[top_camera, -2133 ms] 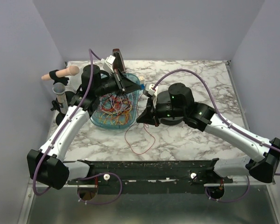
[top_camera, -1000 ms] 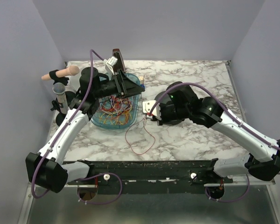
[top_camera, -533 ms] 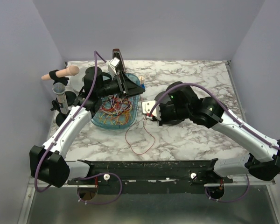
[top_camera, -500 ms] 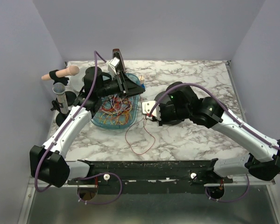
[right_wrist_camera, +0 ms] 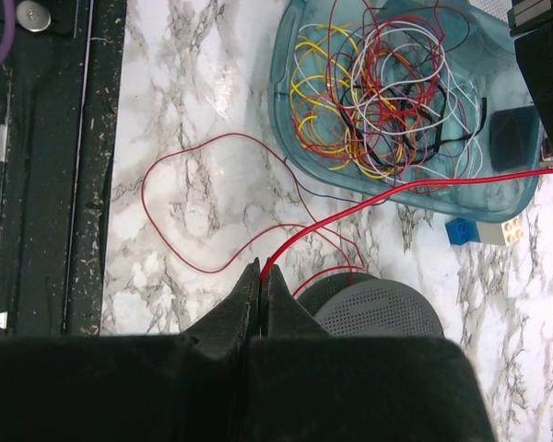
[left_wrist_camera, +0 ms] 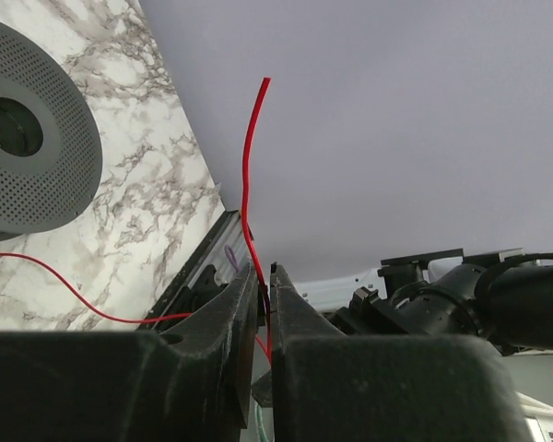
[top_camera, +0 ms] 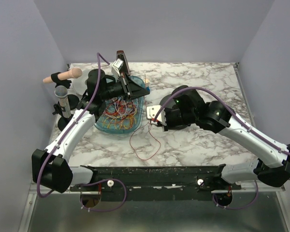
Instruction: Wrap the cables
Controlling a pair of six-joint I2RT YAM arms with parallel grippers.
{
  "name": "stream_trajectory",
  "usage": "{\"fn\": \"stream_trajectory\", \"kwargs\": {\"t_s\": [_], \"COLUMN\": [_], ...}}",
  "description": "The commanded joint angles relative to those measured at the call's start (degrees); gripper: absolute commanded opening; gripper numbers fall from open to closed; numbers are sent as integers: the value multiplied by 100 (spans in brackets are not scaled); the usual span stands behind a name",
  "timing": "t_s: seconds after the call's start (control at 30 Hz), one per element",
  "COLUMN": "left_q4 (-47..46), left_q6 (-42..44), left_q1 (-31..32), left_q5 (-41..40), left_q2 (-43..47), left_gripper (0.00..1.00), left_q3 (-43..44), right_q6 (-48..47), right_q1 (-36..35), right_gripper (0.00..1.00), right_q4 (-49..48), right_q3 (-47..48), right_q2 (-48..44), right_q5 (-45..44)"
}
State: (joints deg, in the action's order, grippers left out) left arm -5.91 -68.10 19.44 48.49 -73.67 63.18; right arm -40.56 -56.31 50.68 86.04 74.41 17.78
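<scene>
Grey-veined marble tabletop (top_camera: 193, 77) between lavender walls; a teal tub (top_camera: 99, 126) holds the tangled cables (right_wrist_camera: 387, 101); one red cable (right_wrist_camera: 415, 189) stretches taut across the tub's rim; the right gripper (right_wrist_camera: 260, 276) is clamped tight on it above a grey perforated spool (right_wrist_camera: 378, 313); the left gripper (left_wrist_camera: 265, 276), jaws narrowed to a slit, pinches it near its free end; a slack red loop (top_camera: 142, 145) on the marble may be the same wire.

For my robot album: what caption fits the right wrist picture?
Right gripper pinches a red cable crossing a teal tray of tangled cables.
</scene>
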Motion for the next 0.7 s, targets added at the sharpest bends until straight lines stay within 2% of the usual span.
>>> {"fn": "stream_trajectory", "kwargs": {"t_s": [0.0,0.03,0.13,0.23,0.37,0.57,0.63,0.67], "left_q4": [11,11,46,20,55,275,345,345], "left_q6": [59,94,165,165,147,402,455,464], "left_q1": [-81,-98,-151,-169,-169,-256,-292,-301], "left_q5": [-59,-59,-59,-76,-50,-147,-173,-164], "left_q2": [-60,-77,-121,-174,-183,-165,-183,-183], "left_gripper": [18,18,28,29,23,23,19,11], "left_q3": [71,124,247,309,309,344,371,362], "right_q6": [91,100,144,162,206,206,215,223], "right_q1": [-38,-38,-38,-38,-38,-46,-38,-38], "right_gripper": [1,1,1,1,1,1,1,1], "right_q4": [109,101,83,74,4,56,48,48], "right_q3": [-113,-131,-219,-254,-237,-307,-342,-360], "right_q2": [-49,-58,-137,-155,-199,-199,-217,-243], "right_q5": [-3,23,41,24,6,32,41,59]}}
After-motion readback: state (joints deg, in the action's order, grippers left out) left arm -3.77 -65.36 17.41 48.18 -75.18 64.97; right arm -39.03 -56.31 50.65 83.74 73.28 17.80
